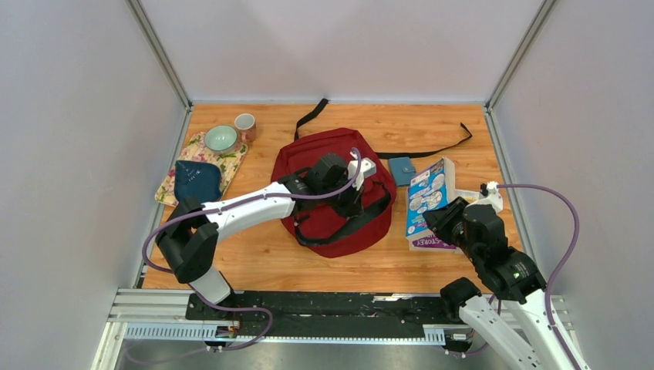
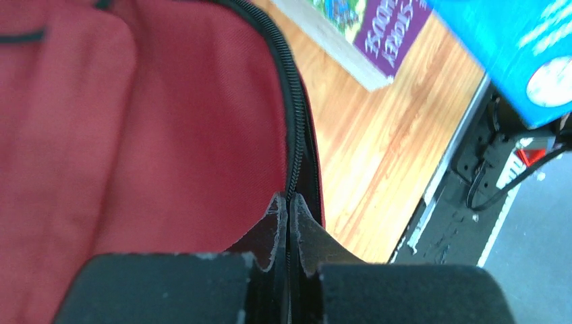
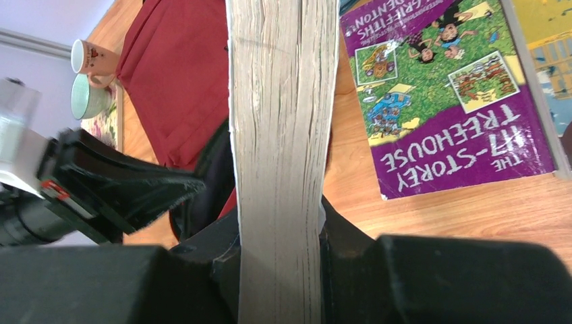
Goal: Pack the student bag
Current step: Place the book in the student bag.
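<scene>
Two grasps are set: my left fingers [image 2: 275, 229] pinch the zipper edge [image 2: 291, 121] of the student bag [image 1: 308, 150], flat on the desk [image 1: 254, 262]; my right fingers [image 3: 351, 250] clamp a book [image 3: 283, 135] just right of it.

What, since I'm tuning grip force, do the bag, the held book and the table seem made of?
The bag looks like woven fabric, matte dark red; weave and zipper show. The book is paper: cream matte page edges. The table: wood or wood-look laminate, faint sheen, grain lines.
</scene>
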